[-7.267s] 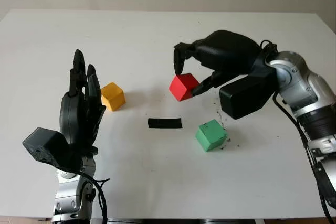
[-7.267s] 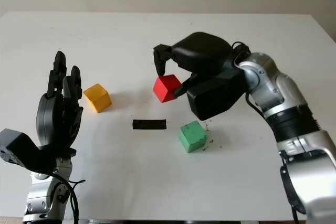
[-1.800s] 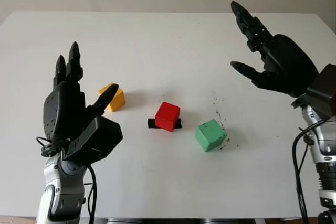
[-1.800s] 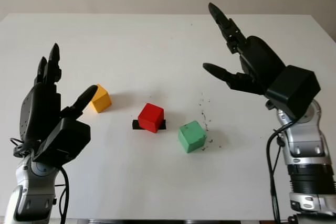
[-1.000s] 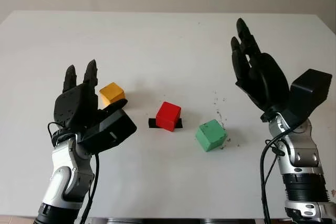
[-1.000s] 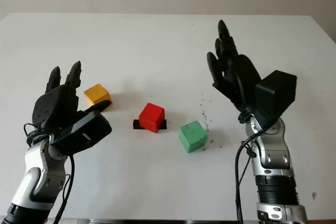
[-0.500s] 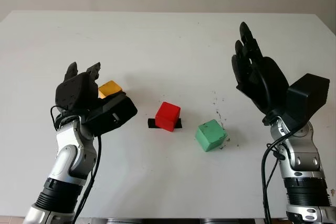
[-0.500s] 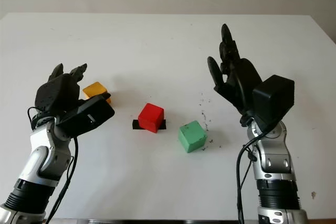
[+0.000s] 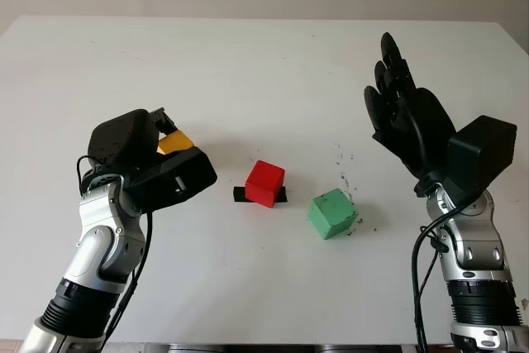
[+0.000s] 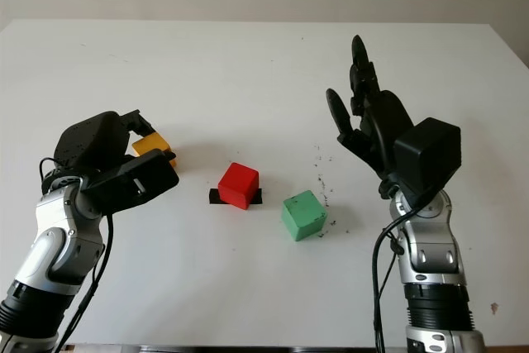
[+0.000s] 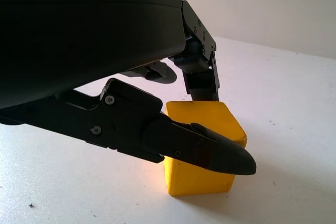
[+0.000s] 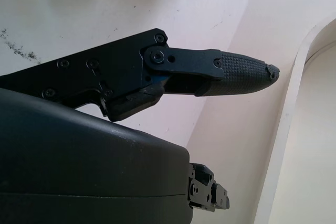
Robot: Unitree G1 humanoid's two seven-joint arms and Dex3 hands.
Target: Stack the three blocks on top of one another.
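Left wrist view: yellow block [image 11: 203, 150] sat on the white table [image 11: 294, 129], with left hand [image 9: 157, 157] curled around it, thumb [image 11: 202, 148] across one face and two fingers [image 11: 202, 72] down behind the far side; actual contact not resolvable. Head views: same block [image 9: 175, 141] at centre left, mostly hidden by that hand. Red block [image 9: 265, 183] at centre, atop black strip [image 9: 240, 195]. Green block [image 9: 332, 213] just right of it, apart. Right hand [image 9: 405, 117] raised at right, open, holding nothing.
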